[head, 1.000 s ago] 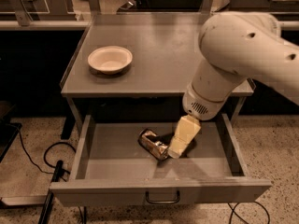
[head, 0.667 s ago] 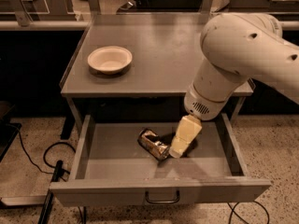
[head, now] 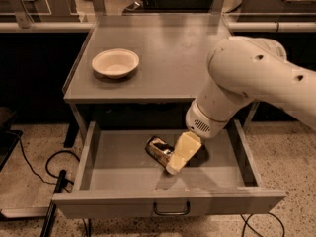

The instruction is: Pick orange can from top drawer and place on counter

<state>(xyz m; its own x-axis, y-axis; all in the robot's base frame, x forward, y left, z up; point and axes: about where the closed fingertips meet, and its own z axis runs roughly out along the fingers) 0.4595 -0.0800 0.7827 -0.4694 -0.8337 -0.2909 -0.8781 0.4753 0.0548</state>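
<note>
The orange can (head: pixel 158 149) lies on its side in the middle of the open top drawer (head: pixel 123 201); it is shiny, with brownish and dark patches. My gripper (head: pixel 172 165) reaches down into the drawer from the right and sits right against the can's right end, its cream tip overlapping the can. The big white arm (head: pixel 247 83) hangs over the counter's front right corner. The grey counter (head: pixel 163 58) is above the drawer.
A cream round bowl (head: pixel 115 63) stands on the left part of the counter. The drawer's dark wire handle (head: pixel 171 210) is at the front centre. Black cables (head: pixel 34 167) lie on the speckled floor to the left. More furniture stands behind the counter.
The gripper has shifted a little left and lower in the drawer, closer onto the can. The can has stayed in place.
</note>
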